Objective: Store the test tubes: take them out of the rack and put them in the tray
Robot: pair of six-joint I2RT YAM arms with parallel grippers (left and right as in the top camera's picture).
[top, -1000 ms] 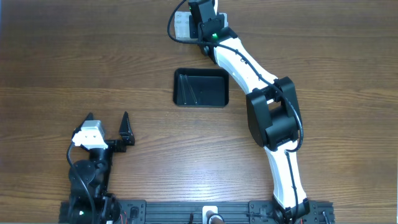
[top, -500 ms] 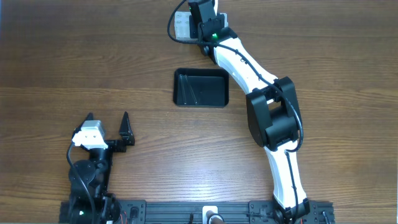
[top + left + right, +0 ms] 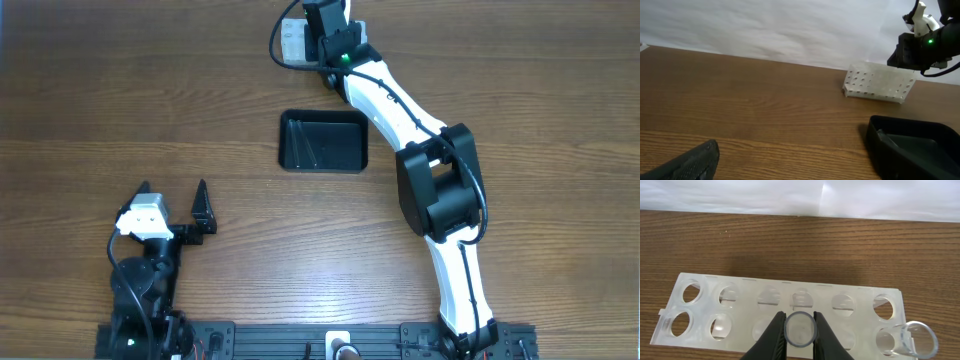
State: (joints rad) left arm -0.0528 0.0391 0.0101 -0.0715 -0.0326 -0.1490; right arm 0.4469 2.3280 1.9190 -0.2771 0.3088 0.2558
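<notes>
The left gripper was held well above the table near its base, fingers spread and holding nothing. Up by the table's far edge stood the clear rack. Over it, the right gripper was clamped on 1 test tube. A 2nd tube stood in a corner hole. The black tray lay just nearer than the rack.

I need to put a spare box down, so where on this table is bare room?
Bare wood lies left of the tray, between it and the left hand, and along the right side of the table. It is crowded at the rack, where the right hand grips a test tube.
</notes>
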